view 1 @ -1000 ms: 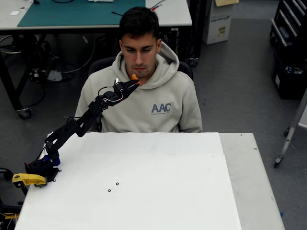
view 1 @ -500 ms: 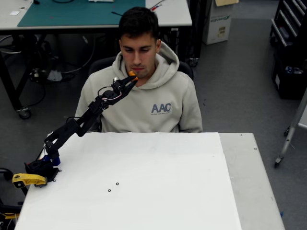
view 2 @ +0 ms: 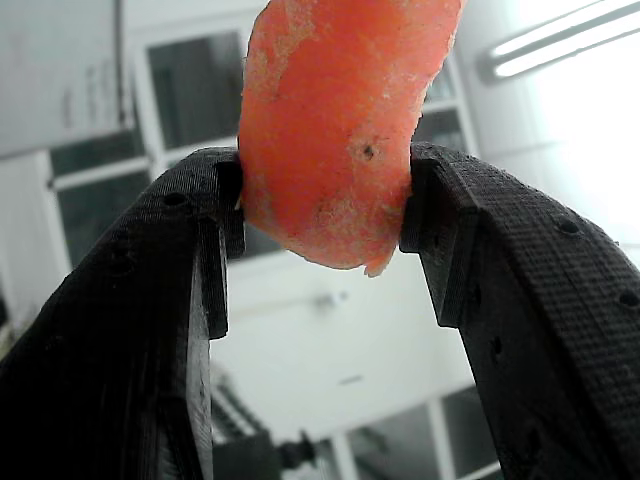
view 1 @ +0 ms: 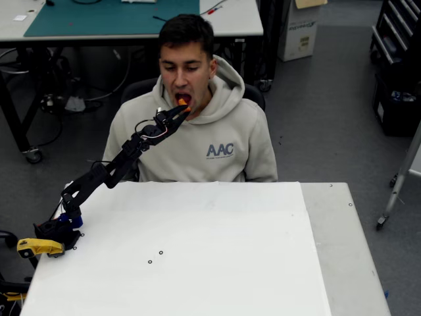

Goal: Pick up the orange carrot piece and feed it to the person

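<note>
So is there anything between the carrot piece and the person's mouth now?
Nothing visible. In the overhead view the tool holds the orange carrot piece right at the open mouth of the person, with no object between them. In the wrist view the piece sits clamped between both fingers.

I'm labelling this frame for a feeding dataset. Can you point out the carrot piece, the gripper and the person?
carrot piece (view 2: 340, 130): wrist view, middle of its orange face.
gripper (view 1: 182, 107): overhead view, midway between its fingertips at the person's open mouth.
person (view 1: 220, 135): overhead view, chest of the hoodie.
</note>
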Motion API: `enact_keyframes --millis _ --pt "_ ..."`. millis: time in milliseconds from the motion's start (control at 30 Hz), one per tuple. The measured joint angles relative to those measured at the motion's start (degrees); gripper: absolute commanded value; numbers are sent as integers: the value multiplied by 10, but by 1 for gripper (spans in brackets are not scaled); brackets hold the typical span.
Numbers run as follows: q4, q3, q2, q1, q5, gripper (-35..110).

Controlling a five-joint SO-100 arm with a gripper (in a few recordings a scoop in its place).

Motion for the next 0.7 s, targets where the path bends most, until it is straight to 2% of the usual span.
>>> enact_keyframes --millis 300,700 --pt "0 0 0 -1 -55 -3" --pt "0 0 0 -5 -38 -3"
